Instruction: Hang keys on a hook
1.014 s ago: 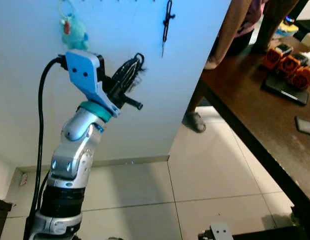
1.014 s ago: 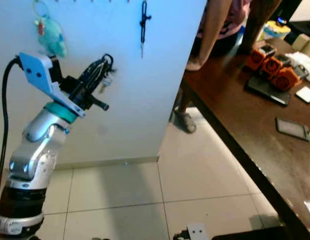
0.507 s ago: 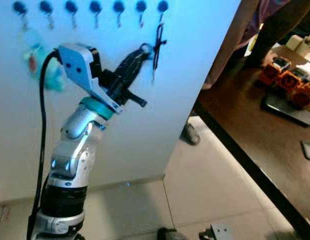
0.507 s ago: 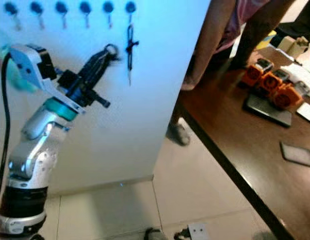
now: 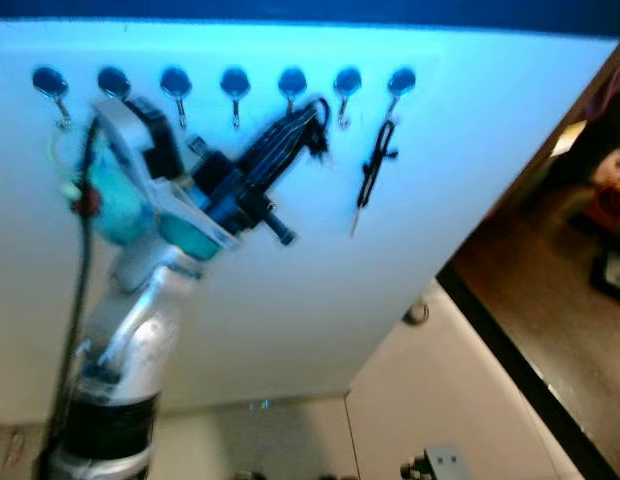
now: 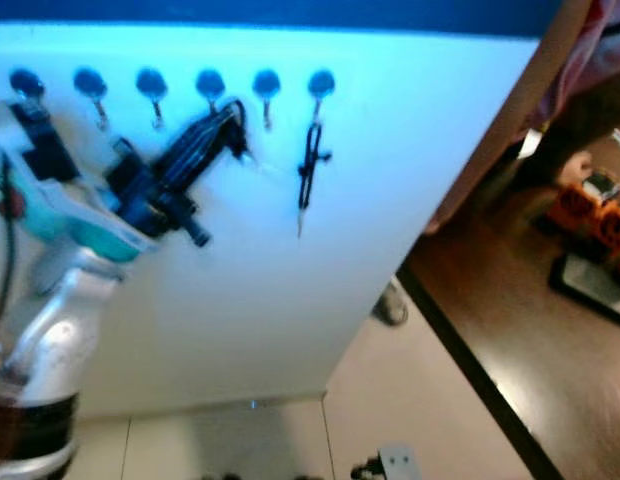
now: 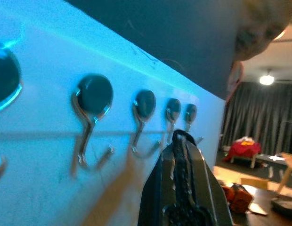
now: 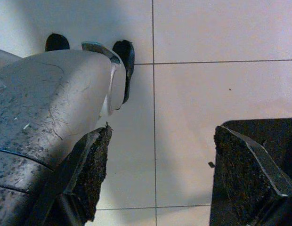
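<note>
Black fingers of your left tool [image 5: 290,135] are pressed together on the keys [image 5: 312,128], a dark bunch whose ring pokes out just past the fingertips. The tool reaches up and to the right, so its long axis runs slantwise toward the white wall [image 5: 290,260], and the keys hang down from the ring at the fingertips.

Look just above the tip: a row of dark-capped hooks [image 5: 235,85] runs level along the wall. The fifth hook [image 5: 292,82] sits directly over the ring, close but, as far as the blur allows, not yet through it. From the left wrist view the ring [image 7: 180,135] rises between the closed fingers, with the small metal hooks [image 7: 92,120] off to one side and curling upward at their ends. So the ring probably has to go a little higher and then settle down over a hook's upturned end.

Further along the row, a thin black thing [image 5: 373,172] already hangs from the last hook [image 5: 399,80]; a blue soft toy [image 5: 115,205] hangs behind your forearm.

Your right tool [image 8: 155,179] hangs wide open and empty over the tiled floor [image 8: 221,89].
</note>
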Tool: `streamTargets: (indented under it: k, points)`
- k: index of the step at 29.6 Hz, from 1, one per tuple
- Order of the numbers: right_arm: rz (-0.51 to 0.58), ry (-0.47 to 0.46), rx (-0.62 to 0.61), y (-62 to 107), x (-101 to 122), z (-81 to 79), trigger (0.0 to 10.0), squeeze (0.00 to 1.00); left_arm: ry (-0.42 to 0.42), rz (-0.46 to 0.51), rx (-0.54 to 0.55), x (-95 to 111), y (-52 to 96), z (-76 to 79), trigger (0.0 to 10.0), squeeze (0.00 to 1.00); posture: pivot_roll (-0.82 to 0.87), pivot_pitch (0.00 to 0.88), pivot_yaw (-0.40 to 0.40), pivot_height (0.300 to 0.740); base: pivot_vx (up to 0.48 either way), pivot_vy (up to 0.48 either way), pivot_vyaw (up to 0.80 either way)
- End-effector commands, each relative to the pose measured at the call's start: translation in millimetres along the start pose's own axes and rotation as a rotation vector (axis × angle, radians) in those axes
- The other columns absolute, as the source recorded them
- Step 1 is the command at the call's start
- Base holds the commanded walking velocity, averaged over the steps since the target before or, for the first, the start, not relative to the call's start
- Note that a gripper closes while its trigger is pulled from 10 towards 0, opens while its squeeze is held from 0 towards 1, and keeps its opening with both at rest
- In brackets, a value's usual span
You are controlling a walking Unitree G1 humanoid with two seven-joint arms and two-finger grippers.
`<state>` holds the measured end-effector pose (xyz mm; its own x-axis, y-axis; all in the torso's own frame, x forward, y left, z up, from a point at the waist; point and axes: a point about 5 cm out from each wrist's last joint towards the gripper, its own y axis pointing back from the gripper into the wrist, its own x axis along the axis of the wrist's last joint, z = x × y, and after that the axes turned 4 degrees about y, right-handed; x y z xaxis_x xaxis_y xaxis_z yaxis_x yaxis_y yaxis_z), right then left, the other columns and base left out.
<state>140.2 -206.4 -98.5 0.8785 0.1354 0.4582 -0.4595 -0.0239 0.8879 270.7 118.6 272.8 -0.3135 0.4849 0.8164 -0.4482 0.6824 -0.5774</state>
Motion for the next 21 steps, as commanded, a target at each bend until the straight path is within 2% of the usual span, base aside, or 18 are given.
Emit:
streamTargets:
  k: [1,10,14,19,21]
  points:
    - [-0.039,-0.019,0.053,-0.2,-12.6,-16.3,10.0,0.00,0.014,-0.004,-0.056,1.0,-0.6,7.5,10.0,0.00,0.05,0.062,0.040,0.740,0.000,0.000,0.00]
    - [-0.045,-0.017,0.055,0.3,-15.2,-16.2,10.0,0.00,0.011,-0.018,-0.027,-2.4,2.9,8.0,10.0,0.00,0.06,0.068,0.040,0.740,0.000,0.000,0.00]
    - [-0.042,-0.010,0.056,0.2,-13.9,-15.6,10.0,0.00,-0.039,-0.064,0.086,-16.7,0.3,7.0,10.0,0.00,0.07,0.071,0.042,0.740,0.000,0.000,0.00]
    - [-0.041,-0.010,0.056,0.1,-13.4,-15.7,10.0,0.00,-0.025,-0.066,0.099,-18.8,2.2,9.4,10.0,0.00,0.07,0.070,0.043,0.740,0.000,0.000,0.00]
    - [-0.040,-0.012,0.056,-0.1,-13.0,-16.1,10.0,0.00,-0.022,-0.074,0.138,-21.0,8.0,8.8,10.0,0.00,0.07,0.071,0.043,0.740,0.000,0.000,0.00]
